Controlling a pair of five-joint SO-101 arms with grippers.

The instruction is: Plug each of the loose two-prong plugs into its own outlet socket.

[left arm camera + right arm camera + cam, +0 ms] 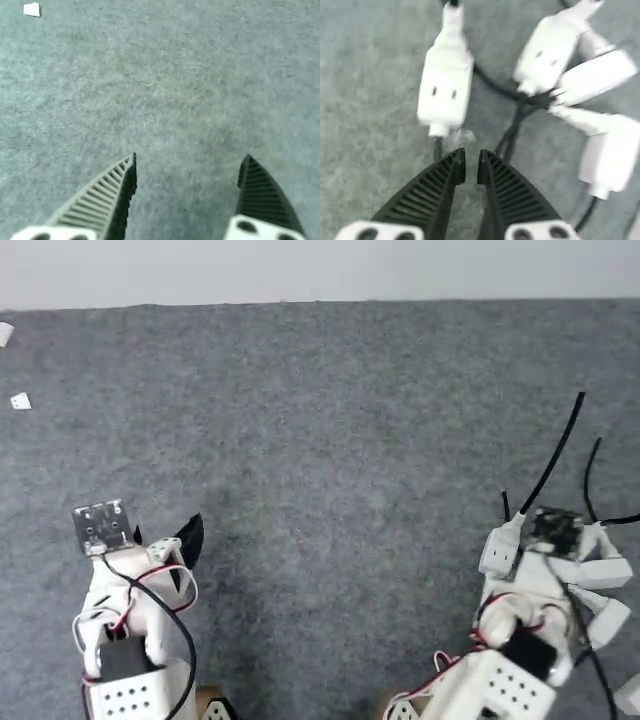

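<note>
Well, the right gripper (470,166), fingers almost together on nothing, hangs just short of the nearest socket (445,85) and should draw back, with no loose plug left to take beside that socket (cords (516,120) tangle there), while the left gripper (190,162), fingers apart, sits well away.

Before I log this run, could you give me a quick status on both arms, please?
Left gripper open over grey mat. Right gripper shut, empty, facing two sockets, both with a plug in. Black cords tangled beside them.
</note>
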